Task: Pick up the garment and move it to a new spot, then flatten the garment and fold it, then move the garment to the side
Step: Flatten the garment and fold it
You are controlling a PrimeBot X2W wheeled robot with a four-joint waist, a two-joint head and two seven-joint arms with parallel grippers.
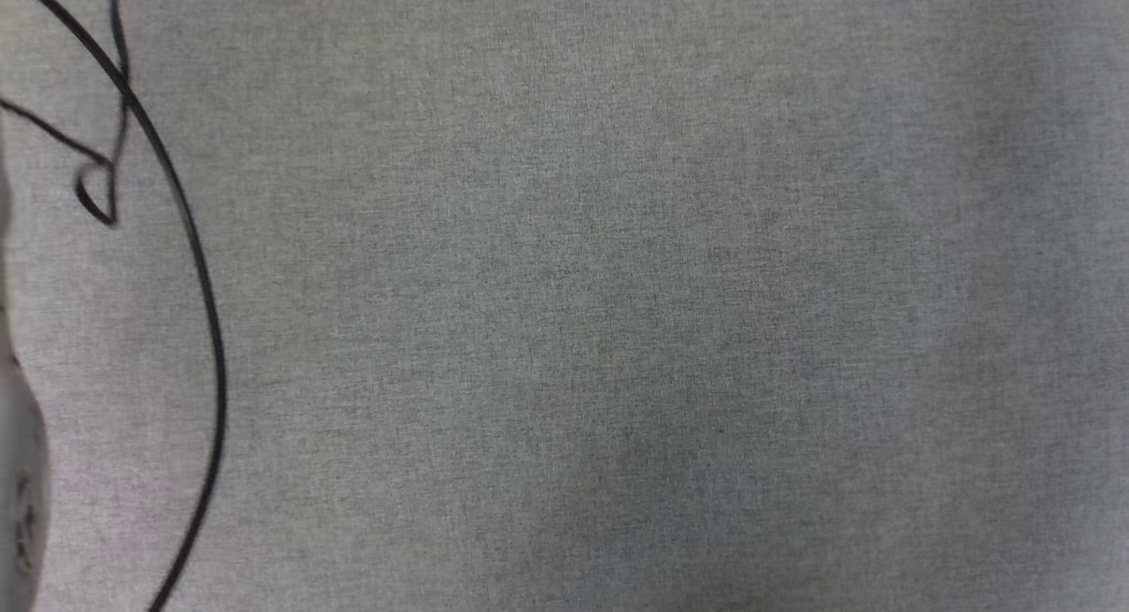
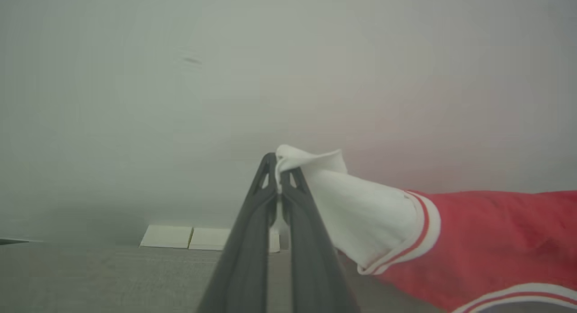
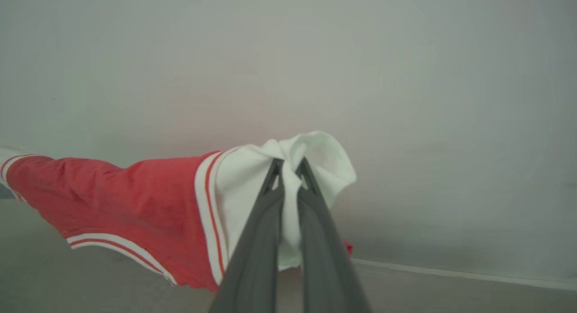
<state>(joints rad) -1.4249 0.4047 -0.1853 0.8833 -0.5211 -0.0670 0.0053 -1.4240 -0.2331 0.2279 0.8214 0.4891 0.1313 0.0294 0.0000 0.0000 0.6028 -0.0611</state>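
The garment (image 2: 473, 232) is a red shirt with white sleeves and red-and-white striped trim, held up off the grey surface. In the left wrist view my left gripper (image 2: 278, 168) is shut on the white sleeve, and the red body stretches away to the right. In the right wrist view my right gripper (image 3: 288, 168) is shut on the other white sleeve, with the garment (image 3: 126, 195) stretching off to the left. The lettering is hidden.
The head view looks down on a grey fabric-covered table (image 1: 617, 312) with a black cable (image 1: 198, 268) curving along its left side. Pale flat blocks (image 2: 180, 237) lie at the far edge in the left wrist view, before a plain pale wall (image 3: 405, 78).
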